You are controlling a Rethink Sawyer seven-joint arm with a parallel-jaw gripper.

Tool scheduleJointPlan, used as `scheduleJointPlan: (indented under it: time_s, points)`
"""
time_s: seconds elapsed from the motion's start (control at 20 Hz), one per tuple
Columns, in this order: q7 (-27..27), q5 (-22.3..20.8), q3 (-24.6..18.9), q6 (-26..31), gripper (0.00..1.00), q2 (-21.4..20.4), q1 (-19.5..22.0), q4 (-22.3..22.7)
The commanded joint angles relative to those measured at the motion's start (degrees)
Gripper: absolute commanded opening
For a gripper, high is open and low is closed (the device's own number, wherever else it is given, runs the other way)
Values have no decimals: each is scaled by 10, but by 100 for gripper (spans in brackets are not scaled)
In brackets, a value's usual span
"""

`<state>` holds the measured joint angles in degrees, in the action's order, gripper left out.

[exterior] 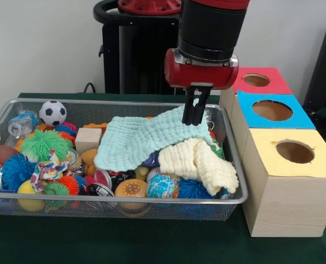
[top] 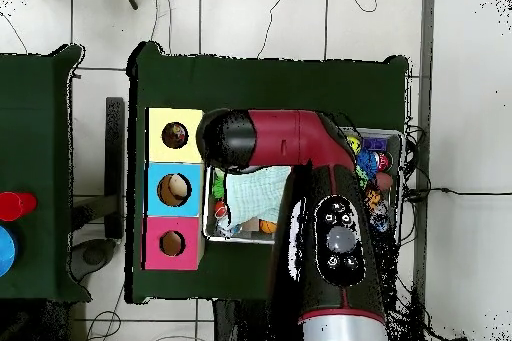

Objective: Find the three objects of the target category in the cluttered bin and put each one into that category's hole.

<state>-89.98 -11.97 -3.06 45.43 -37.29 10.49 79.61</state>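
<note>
Front view: bright, even, diffuse lighting; shadows soft. Faint shadow under wire bin [exterior: 228, 201] on green table [exterior: 124, 242], toward 6 o'clock. Small glare spots on globe ball [exterior: 163, 186] and red gripper housing. Focus mildly soft throughout. Overhead view: floor pale, near overexposed; table [top: 270, 77] dark, low in detail; highlight on arm [top: 300, 142] toward 12 o'clock.

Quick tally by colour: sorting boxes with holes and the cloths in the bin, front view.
Red-topped box: 1
Blue-topped box: 1
Yellow-topped box: 1
Mint-green cloth: 1, with the gripper shut just above its upper edge
Cream cloth: 1
Total: 5 (3 boxes, 2 cloths)
</note>
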Motion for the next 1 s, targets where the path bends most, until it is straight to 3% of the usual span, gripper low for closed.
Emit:
scheduleJointPlan:
  time_s: [0.05, 1.0]
  points:
    - [90, -69, -51, -36, 0, 18, 32, 43]
    - [185, -155, -144, 5, 0, 65, 127, -48]
